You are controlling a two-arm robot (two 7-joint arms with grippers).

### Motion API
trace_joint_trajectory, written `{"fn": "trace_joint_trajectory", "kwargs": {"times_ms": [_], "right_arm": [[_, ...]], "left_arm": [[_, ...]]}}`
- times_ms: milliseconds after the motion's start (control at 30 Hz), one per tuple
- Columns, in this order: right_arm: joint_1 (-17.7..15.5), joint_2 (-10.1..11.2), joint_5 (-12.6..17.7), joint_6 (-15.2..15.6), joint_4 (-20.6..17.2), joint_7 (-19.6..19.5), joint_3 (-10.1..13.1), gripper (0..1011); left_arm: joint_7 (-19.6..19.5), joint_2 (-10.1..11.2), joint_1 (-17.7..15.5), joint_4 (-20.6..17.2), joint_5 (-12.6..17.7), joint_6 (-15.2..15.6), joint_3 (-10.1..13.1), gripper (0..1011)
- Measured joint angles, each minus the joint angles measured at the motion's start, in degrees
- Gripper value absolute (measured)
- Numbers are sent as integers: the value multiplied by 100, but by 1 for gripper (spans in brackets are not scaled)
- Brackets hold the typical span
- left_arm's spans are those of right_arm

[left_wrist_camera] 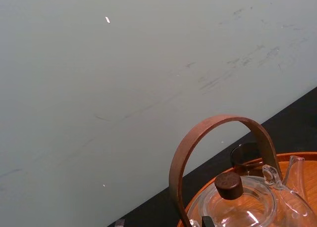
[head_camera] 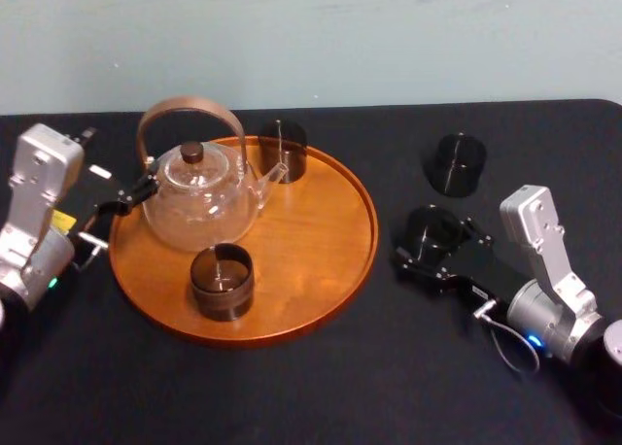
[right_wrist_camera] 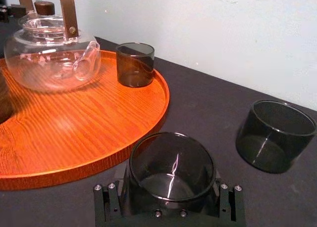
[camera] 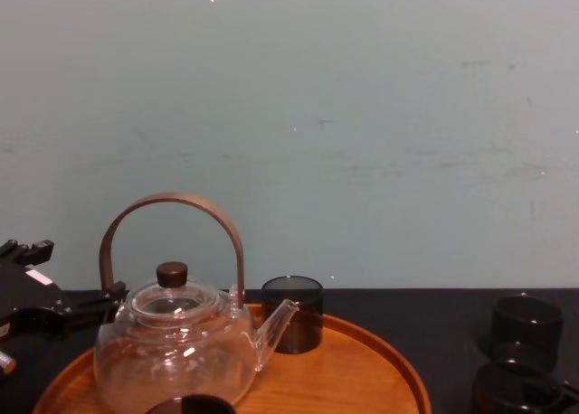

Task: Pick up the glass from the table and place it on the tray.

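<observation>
The glass (right_wrist_camera: 171,171) stood on the table (head_camera: 321,387) just right of the tray (head_camera: 335,222), w/ the right hand (head_camera: 435,246) open around its sides low down. Smoked, thin-walled: prob. light, stiff, slick & fragile, so it wanted a gentle squeeze across the round wall, kept upright. The table was matte black & flat. The tray's low rim needed clearing. Its right half lay bare, apart from the teapot (head_camera: 199,197), front cup (head_camera: 222,282) & rear cup (head_camera: 283,152). A spare glass (head_camera: 457,163) stood behind. The left hand (head_camera: 124,200) sat by the teapot, open.
</observation>
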Motion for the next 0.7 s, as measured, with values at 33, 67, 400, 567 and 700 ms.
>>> {"fn": "trace_joint_trajectory", "kwargs": {"times_ms": [33,67,400,567,700], "right_arm": [[20,-14,0,-2,28,13,1,1002],[64,-43,1,-3,88,41,4,1002],[64,-44,4,-11,89,47,5,963],[57,-40,7,-14,77,43,3,903],[54,-38,7,-14,73,42,1,903]], "left_arm": [[0,0,0,0,0,0,0,1009],[0,0,0,0,0,0,0,1010],[0,0,0,0,0,0,1,1009],[0,0,0,0,0,0,0,1010],[0,0,0,0,0,0,0,1010]]}}
